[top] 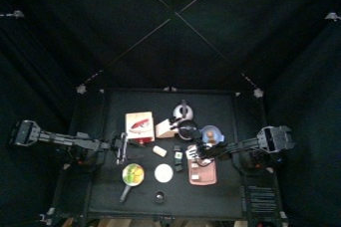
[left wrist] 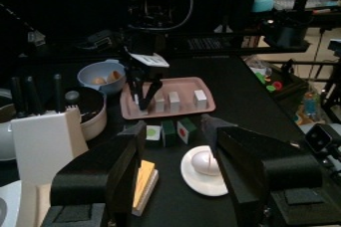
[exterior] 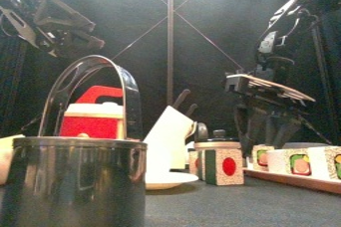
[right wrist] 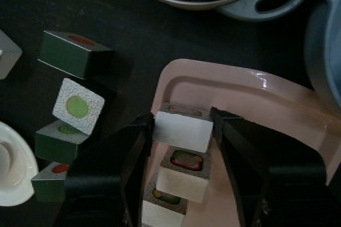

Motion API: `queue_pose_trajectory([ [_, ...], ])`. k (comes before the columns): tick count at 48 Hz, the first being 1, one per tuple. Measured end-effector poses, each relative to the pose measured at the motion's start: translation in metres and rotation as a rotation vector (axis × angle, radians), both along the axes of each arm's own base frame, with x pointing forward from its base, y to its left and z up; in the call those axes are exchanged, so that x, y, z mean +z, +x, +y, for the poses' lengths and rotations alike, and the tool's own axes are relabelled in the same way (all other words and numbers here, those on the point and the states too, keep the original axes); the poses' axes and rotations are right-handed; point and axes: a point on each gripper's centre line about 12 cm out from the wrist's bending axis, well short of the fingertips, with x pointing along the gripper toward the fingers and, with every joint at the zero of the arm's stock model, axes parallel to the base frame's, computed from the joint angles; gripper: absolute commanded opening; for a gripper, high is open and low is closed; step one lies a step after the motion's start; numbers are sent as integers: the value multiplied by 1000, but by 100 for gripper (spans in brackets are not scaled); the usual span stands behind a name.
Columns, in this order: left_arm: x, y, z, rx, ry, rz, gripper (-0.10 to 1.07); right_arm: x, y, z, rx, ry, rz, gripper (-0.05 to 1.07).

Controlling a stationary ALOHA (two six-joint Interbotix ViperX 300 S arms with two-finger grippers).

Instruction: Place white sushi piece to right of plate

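The right gripper is hanging over the pink tray, and its 2 jaws are standing apart on both sides of a white sushi piece, very close to it, but I cannot tell if they are pressing it. This piece is sitting inside the tray at one end of a row, with more sushi pieces next to it. On the black table just beside the tray, loose sushi pieces with dark sides are lying. The white plate with a white round thing on it is near them. The left gripper is resting with its jaws wide apart, holding nothing. A knife block and a blue bowl are standing beyond the tray.
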Motion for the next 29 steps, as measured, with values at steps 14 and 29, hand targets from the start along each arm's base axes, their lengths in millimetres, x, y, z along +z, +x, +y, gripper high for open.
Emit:
queue_pose_trajectory([
  [14,-2,-1,0,0,-1,5,86,40,-5,27,48,-8,-62,72],
  [29,-5,-3,-3,-10,-15,13,86,48,-108,48,-207,-21,150,72],
])
